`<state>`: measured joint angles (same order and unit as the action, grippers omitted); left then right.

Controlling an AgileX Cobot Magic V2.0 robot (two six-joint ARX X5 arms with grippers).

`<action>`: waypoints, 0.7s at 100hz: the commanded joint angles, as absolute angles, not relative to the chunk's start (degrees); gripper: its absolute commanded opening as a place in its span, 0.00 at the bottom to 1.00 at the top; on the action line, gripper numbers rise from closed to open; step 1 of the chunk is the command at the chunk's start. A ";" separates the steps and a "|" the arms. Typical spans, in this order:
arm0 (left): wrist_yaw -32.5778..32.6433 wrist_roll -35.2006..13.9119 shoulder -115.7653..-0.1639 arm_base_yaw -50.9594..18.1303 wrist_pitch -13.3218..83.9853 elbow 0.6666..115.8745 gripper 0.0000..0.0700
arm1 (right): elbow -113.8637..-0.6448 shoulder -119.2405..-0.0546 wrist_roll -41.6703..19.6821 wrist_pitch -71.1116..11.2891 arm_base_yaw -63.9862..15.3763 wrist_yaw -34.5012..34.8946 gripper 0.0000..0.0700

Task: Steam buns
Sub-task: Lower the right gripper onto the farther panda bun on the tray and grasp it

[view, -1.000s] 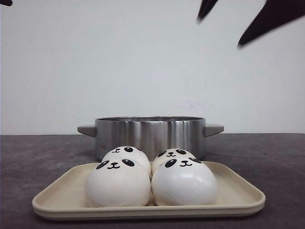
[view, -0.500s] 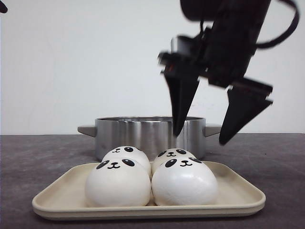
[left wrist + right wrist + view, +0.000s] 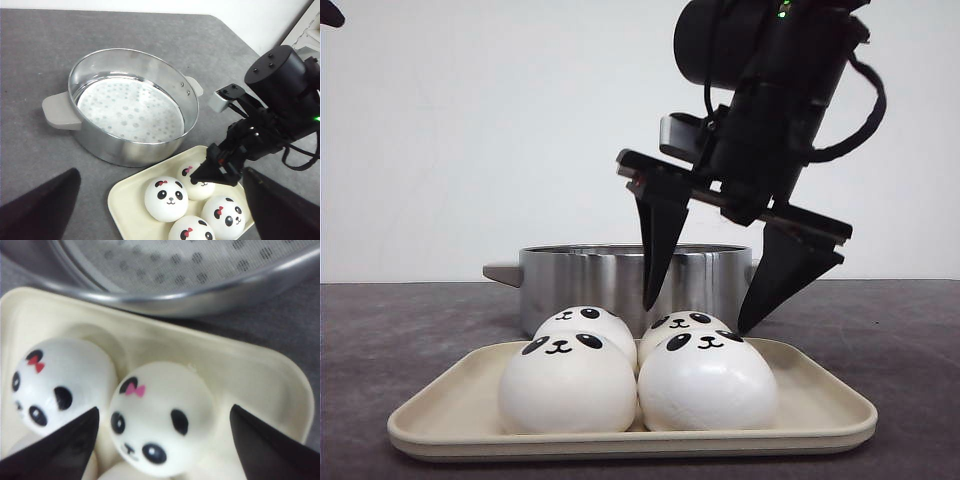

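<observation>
The right gripper [image 3: 698, 318] has come down fast, its jaws wide, right over a back bun [image 3: 688, 328]. Nothing is picked up yet; the pot [image 3: 635, 280] waits behind.

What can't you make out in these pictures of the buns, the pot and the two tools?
- Back buns: front view, mostly hidden behind the front buns.
- Pot interior: front view shows only the wall; the perforated liner shows from the left wrist.
- Left tool: left wrist view, only dark blurred fingertips, cut off at the edge.
- Right tool: whether it touches a bun cannot be told.
</observation>
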<state>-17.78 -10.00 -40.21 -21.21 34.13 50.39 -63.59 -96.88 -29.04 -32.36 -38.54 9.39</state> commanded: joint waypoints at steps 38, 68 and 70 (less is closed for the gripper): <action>-17.37 -9.43 -40.53 -22.46 34.44 50.96 0.90 | -64.62 -102.59 -32.58 -32.21 -39.20 8.49 0.21; -17.37 -9.43 -40.53 -22.55 35.09 50.96 0.90 | -64.75 -96.86 -31.79 -33.08 -39.97 9.87 0.00; -17.37 -9.43 -40.53 -22.55 35.05 50.96 0.90 | -64.86 -95.68 -31.51 -33.28 -40.21 10.55 0.00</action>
